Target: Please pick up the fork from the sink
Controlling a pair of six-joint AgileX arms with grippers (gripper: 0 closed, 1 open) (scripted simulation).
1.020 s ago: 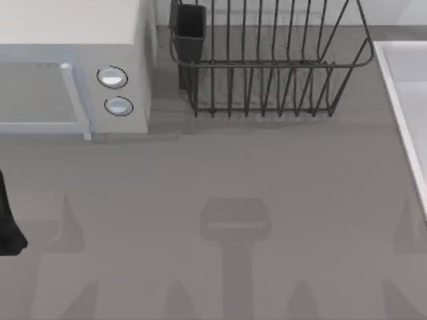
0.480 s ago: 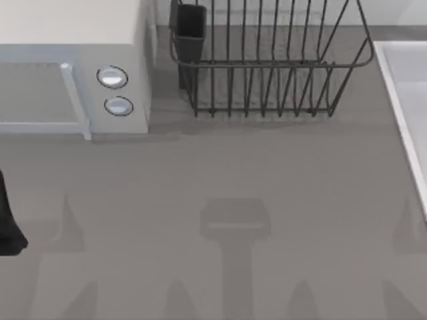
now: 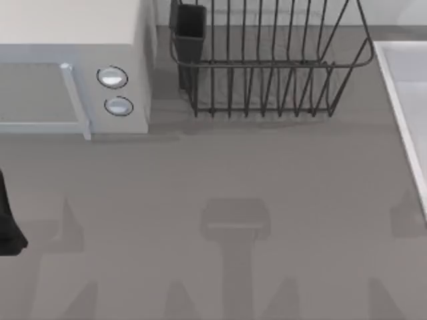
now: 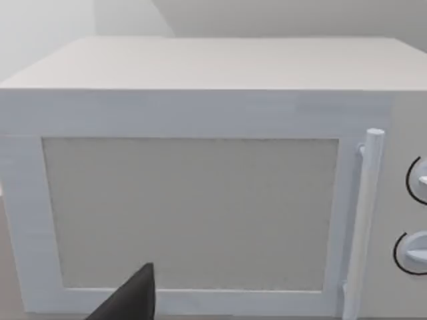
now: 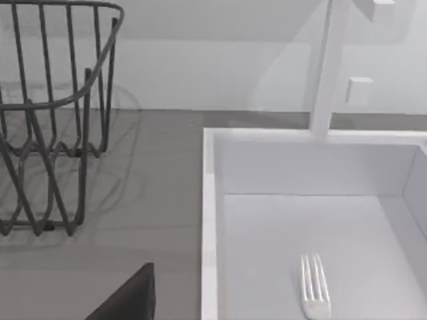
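Fork (image 5: 314, 287) lies flat on the floor of the sink (image 5: 209, 200), tines pointing toward the sink's far wall, handle running out of the right wrist view. It touches nothing but the sink's floor and sits apart from the near rim. A white faucet post (image 5: 328, 73) rises behind the sink's far rim.

In the top view the sink (image 3: 400, 100) is at the worktop's right edge, only its left rim and a strip of its inside showing. The dark wire rack (image 3: 267, 63) stands at the back middle of the grey worktop (image 3: 233, 167), with a dark cup-like holder (image 3: 190, 30) at its left end. The white microwave (image 3: 73, 67) sits at the back left, two round knobs (image 3: 112, 77) on its front beside a vertical door handle.

Left arm (image 3: 8, 220) is a dark shape at the far left edge of the top view. Its wrist view faces the microwave (image 4: 200, 200) door, with one dark finger (image 4: 133, 300) showing low in the picture; how far the left fingers are spread I cannot tell. Right wrist view looks over the rack (image 5: 53, 113) and the sink, with one dark finger (image 5: 130, 297) over the worktop just beside the sink's rim; its spread I cannot tell either. Neither has hold of the fork.
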